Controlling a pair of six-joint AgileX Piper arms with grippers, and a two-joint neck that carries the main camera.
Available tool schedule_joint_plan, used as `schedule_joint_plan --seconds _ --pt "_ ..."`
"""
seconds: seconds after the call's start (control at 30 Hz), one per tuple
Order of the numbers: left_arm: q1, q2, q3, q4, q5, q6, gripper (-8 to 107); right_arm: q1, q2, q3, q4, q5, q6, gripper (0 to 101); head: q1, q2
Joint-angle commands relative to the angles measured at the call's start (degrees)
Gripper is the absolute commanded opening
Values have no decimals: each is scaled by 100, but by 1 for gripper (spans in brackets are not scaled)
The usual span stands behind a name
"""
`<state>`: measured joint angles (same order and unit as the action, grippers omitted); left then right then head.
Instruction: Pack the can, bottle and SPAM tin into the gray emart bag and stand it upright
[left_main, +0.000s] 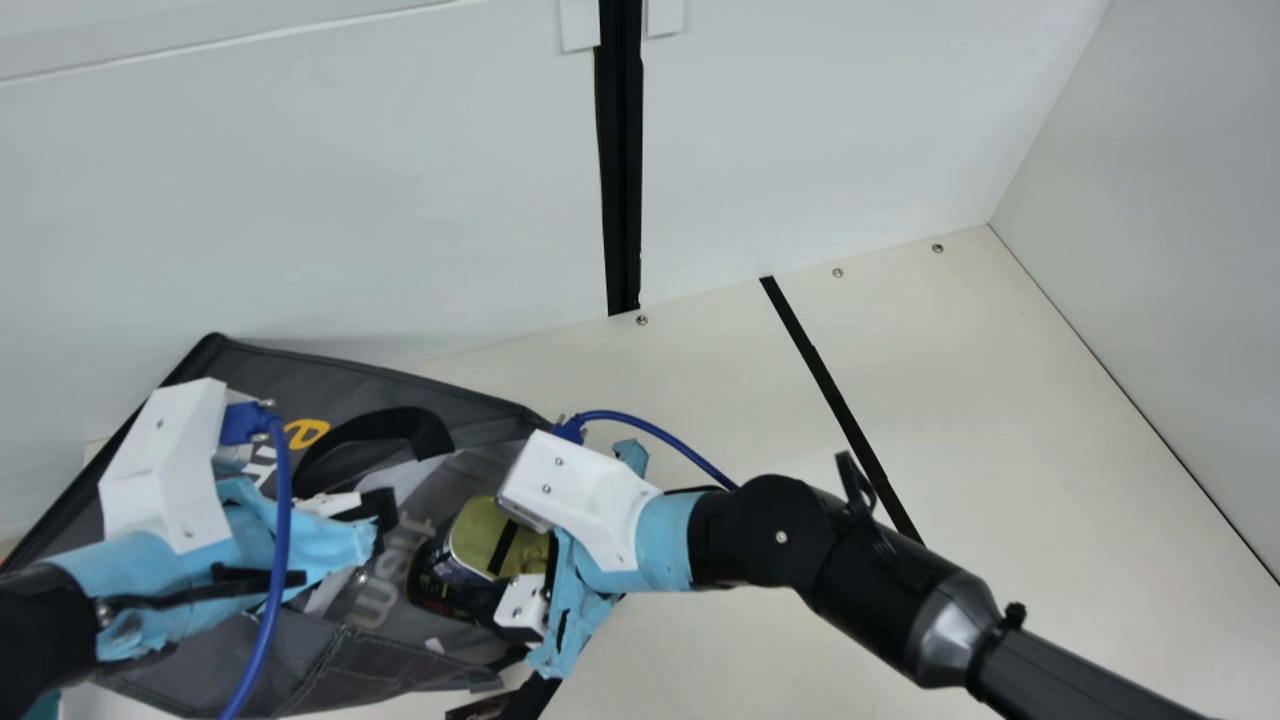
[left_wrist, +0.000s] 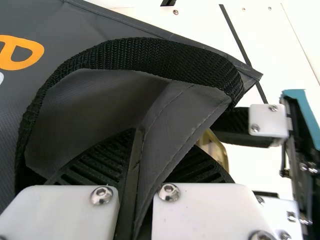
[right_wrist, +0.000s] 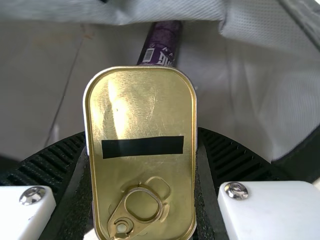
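Observation:
In the main view my left gripper (left_main: 368, 508) is at the gray emart bag (left_main: 370, 375), which lies on its side, mouth toward the right arm. The left wrist view shows my left gripper (left_wrist: 137, 170) shut on a fold of the bag's edge (left_wrist: 172, 115), under the black handle strap (left_wrist: 145, 50). My right gripper (left_main: 520, 600) holds the gold-lidded SPAM tin (left_main: 490, 535) at the bag's mouth. Seen from the right wrist, the tin (right_wrist: 145, 115) is pinched between both fingers of my right gripper (right_wrist: 145, 165); behind it a purple printed cylinder (right_wrist: 162, 45) lies inside the bag.
White walls (left_main: 330, 200) rise behind the bag and at the right. A black strip (left_main: 830, 385) crosses the cream table (left_main: 1020, 400). Blue cables (left_main: 660, 430) loop from both wrists, and the two arms are close together over the bag.

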<state>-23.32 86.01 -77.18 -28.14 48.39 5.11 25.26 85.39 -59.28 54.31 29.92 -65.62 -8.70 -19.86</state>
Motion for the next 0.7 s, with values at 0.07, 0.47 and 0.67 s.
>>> schedule_joint_plan --seconds 0.07,0.47,0.67 --pt "0 0 0 0 0 0 -8 56 233 -136 34 -73 28 0 -130 -14" --pt "0 0 0 0 0 0 -8 275 934 -674 -27 -279 290 0 -130 -14" --pt "0 0 0 0 0 0 -8 356 1250 -963 -203 -358 533 0 -130 -14"
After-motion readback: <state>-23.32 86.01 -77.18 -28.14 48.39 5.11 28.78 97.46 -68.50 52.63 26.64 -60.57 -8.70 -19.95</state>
